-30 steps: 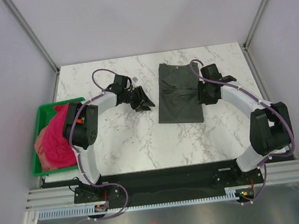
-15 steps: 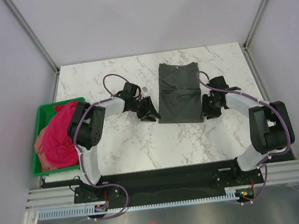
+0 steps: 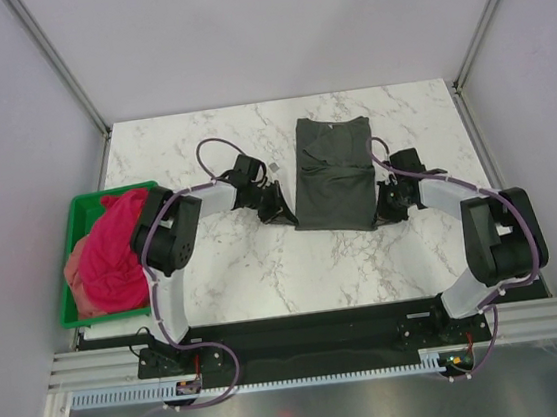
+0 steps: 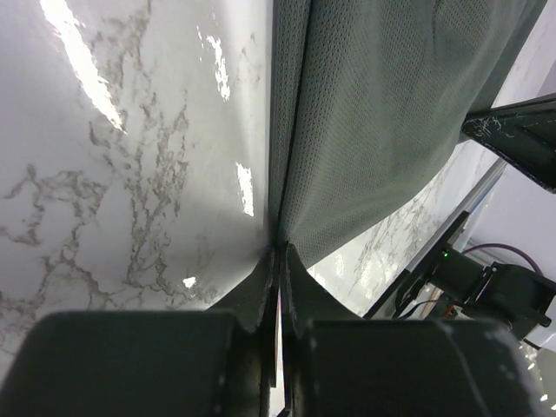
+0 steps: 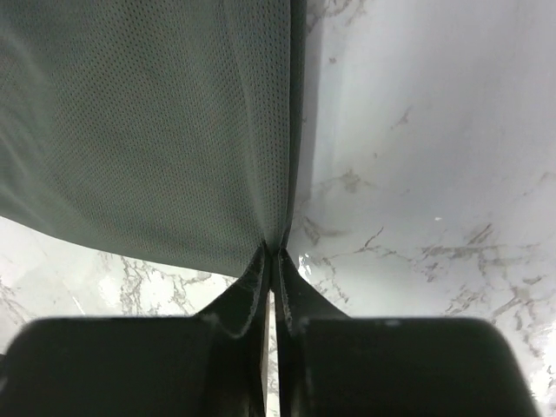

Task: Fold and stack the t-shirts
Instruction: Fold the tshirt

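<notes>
Left gripper (image 4: 280, 250) and right gripper (image 5: 271, 250) clamp charcoal t-shirt (image 3: 333, 177) corners, hiding them.

The white-and-black left arm (image 3: 202, 195) bends forward and inward, its black two-finger left gripper (image 3: 281, 212) held low. The right arm (image 3: 452, 189) mirrors it, right gripper (image 3: 387, 208) equally low. Both pairs of jaws are pressed together (each nipping an edge of the dark charcoal grey t-shirt (image 3: 333, 174)).
</notes>
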